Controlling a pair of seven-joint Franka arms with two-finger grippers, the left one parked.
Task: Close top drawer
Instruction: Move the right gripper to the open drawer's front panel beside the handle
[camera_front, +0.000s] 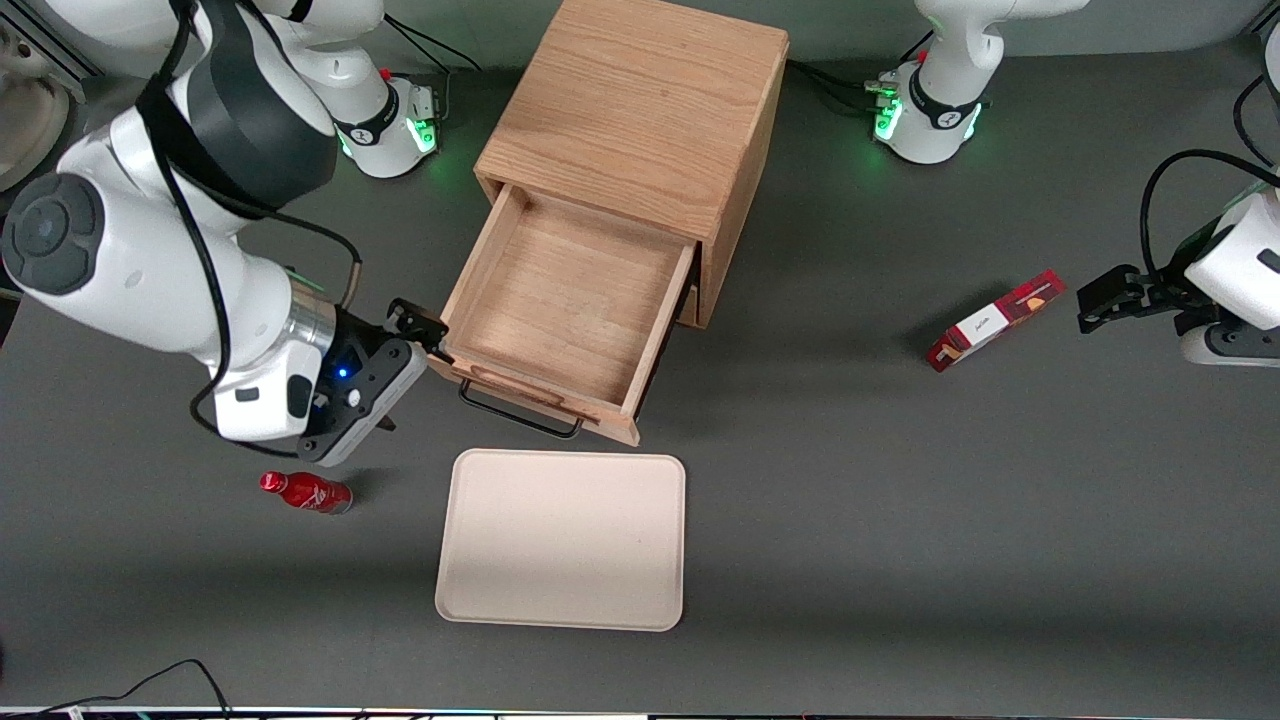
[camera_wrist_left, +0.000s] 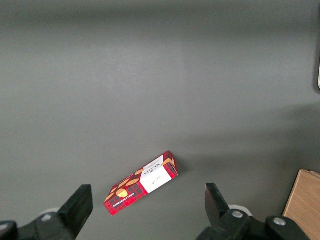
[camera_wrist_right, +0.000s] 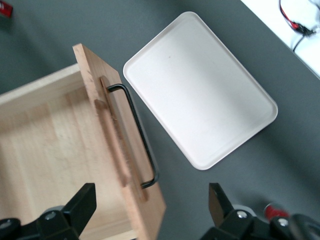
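The top drawer stood pulled well out of the cabinet at the centre of the front view, its bare wooden floor open to the camera and nothing visible inside. Its front panel faced the camera, with the black wire handle hanging off that face just above the upper edge of the cream tray, which lay flat on the grey table in the lower middle of the frame.

The gripper hung over the drawer's front corner on the working arm's side, left of centre in the front view, its dark fingertip overlapping the corner of the panel in that view; whether it touched the wood could not be told. In the right wrist view its fingers were spread wide, holding nothing, with the handle and the raised strip lying between and ahead of them. That placement probably suited a push: with the jaws apart, the hand looked set to press the front toward the cabinet rather than grasp the handle.

A red bottle lay on its side at lower left, near the arm's wrist, and a red box lay at right, toward the parked arm's end.
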